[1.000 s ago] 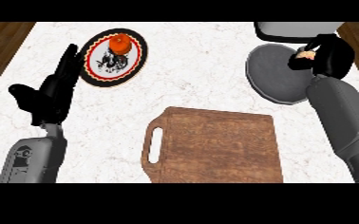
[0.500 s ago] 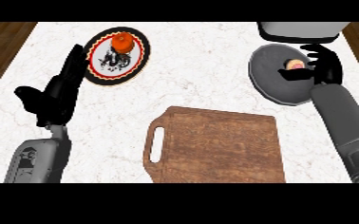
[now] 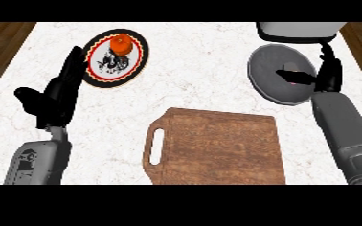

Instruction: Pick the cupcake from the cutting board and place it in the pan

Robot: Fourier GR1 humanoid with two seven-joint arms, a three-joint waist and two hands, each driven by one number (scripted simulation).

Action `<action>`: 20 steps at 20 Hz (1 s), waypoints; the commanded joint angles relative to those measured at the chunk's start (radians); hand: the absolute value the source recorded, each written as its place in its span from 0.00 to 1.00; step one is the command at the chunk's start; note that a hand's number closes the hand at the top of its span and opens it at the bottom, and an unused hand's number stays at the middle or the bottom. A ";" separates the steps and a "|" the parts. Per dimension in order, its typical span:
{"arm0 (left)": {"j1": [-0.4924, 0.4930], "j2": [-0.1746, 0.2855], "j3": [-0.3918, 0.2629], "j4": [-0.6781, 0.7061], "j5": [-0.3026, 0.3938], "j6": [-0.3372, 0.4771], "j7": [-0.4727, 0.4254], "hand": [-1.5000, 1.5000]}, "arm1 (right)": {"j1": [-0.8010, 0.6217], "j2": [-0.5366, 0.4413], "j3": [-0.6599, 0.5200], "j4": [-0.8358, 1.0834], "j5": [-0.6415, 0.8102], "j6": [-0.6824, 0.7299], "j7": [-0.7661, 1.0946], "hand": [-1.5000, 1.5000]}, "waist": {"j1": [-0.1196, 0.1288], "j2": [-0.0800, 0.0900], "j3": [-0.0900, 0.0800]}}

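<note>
Marble counter (image 3: 205, 76): over the pan (image 3: 271, 72), right hand (image 3: 328, 74) curls round the cupcake (image 3: 293, 82).

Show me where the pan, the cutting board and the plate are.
pan (image 3: 272, 62), head view, bare grey base.
cutting board (image 3: 226, 148), head view, middle of its top.
plate (image 3: 143, 52), head view, dark right rim.

Kitchen. White marbled counter (image 3: 205, 57) fills the view, with strips of wood floor (image 3: 14, 38) past its far corners. On the counter are a wooden cutting board (image 3: 226, 143) with a handle slot, a round grey pan (image 3: 268, 67), and a patterned plate (image 3: 141, 64) carrying an orange fruit (image 3: 121, 44). All of it is cooking and serving gear.
</note>
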 commanded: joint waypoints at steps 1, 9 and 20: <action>0.014 0.005 0.016 0.029 -0.007 0.006 -0.037 0.50 | 0.048 0.016 -0.093 -0.091 -0.122 0.011 -0.144 0.00 | -0.033 -0.012 -0.002; 0.081 0.009 0.024 -0.032 -0.004 0.016 0.012 0.50 | 0.285 0.109 -0.057 -0.403 -0.255 0.313 -0.178 0.00 | -0.077 -0.035 -0.006; 0.097 0.017 0.063 -0.005 0.032 -0.003 -0.030 0.50 | 0.798 0.252 0.080 -1.147 -0.295 0.430 -0.002 0.00 | -0.097 -0.032 -0.008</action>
